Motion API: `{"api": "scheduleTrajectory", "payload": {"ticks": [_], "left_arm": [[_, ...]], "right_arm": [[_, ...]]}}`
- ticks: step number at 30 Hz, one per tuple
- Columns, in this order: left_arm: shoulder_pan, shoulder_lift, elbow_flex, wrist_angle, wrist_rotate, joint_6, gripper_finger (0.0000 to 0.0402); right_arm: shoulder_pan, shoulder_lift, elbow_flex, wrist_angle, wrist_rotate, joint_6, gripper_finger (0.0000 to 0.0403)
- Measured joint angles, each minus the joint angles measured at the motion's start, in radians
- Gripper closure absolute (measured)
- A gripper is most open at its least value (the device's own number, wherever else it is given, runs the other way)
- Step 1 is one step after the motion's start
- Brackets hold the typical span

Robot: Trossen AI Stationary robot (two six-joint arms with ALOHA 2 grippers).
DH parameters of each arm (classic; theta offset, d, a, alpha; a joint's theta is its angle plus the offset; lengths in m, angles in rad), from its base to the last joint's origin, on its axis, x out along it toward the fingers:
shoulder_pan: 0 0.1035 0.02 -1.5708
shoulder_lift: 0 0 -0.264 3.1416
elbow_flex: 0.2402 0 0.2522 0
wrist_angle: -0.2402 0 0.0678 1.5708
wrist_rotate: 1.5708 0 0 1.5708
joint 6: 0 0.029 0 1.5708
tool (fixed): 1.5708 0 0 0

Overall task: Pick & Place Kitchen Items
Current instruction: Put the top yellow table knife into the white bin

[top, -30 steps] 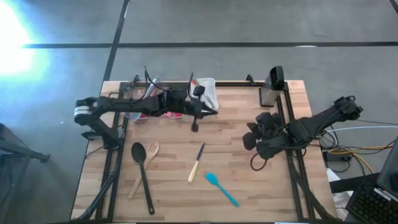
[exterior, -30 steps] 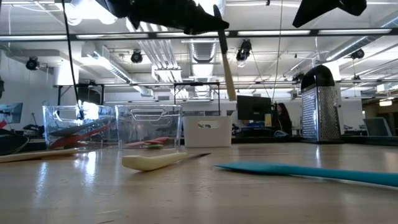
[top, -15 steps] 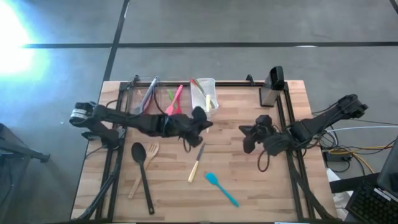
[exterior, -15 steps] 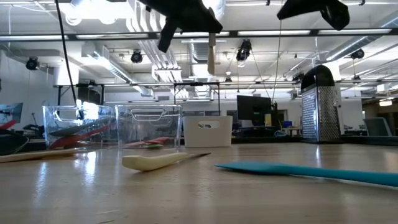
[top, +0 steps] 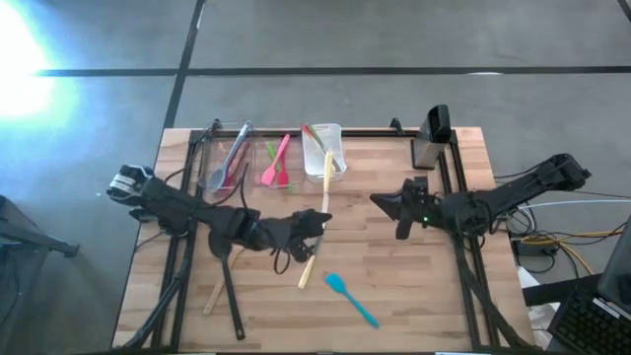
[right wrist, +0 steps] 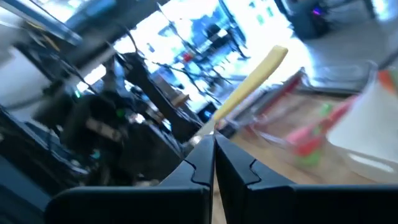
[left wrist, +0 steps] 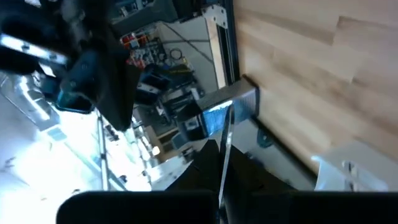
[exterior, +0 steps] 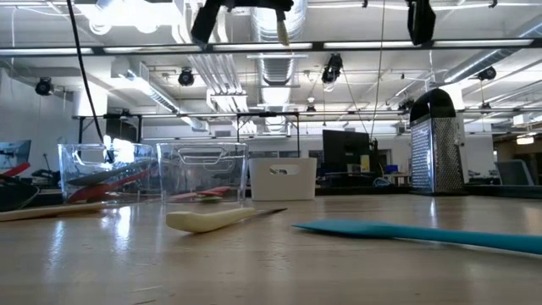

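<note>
Grey floor surrounds a wooden table [top: 394, 286] with a black frame along its sides. Taking the white bin [top: 324, 153] at the far edge as the landmark: two clear bins sit just beside it toward the left arm, the nearer one [top: 277, 163] holding a pink spatula [top: 273, 168] and something green, the farther one [top: 228, 161] holding a grey-blue spoon [top: 229, 163]. A steel grater [top: 431, 138] stands well to the bin's other side. Nearer the camera edge than the bin, a cream-handled knife [top: 307, 273] lies on the wood, with a teal spatula [top: 352, 299] beside it, farther still from the bin. A black spoon [top: 225, 276] and a wooden fork [top: 224, 279] lie crossed, nearer the camera edge than the clear bins. The left gripper [top: 317, 223] hangs above the table just in front of the white bin, fingers clamped on a pale-handled utensil [top: 326, 193] that points toward the bin. The right gripper [top: 383, 200] hovers between bin and grater, a little toward the table's middle, fingers pressed together and holding nothing.
</note>
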Motion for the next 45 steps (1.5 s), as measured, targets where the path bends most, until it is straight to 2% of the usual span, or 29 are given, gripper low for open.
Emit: {"api": "scheduleTrajectory", "payload": {"ticks": [3,7,14,21,25,32,45], "left_arm": [[-0.032,0.000,0.000,0.000,-0.054,0.058,0.0399],[-0.076,0.000,0.000,-0.001,-0.099,0.144,0.0399],[-0.125,0.000,0.000,-0.001,-0.114,0.274,0.0399],[-0.124,0.006,0.000,0.038,-0.103,0.385,0.0399],[-0.124,0.021,0.000,0.086,-0.092,0.442,0.0399],[-0.124,0.025,0.000,0.095,-0.097,0.439,0.0399],[-0.124,0.025,0.000,0.105,-0.101,0.440,0.0399]], "right_arm": [[-0.057,0.005,-0.028,0.111,-0.073,-0.030,0.0394],[-0.136,0.012,-0.031,0.137,-0.174,-0.020,0.0379],[-0.211,0.013,-0.003,0.138,-0.301,0.038,0.0304],[-0.219,0.071,0.046,0.130,-0.331,0.046,0.0228],[-0.230,0.141,0.105,0.100,-0.333,0.036,0.0203],[-0.254,0.233,0.215,0.070,-0.358,-0.012,0.0191],[-0.299,0.336,0.335,0.019,-0.419,-0.023,0.0191]]}}
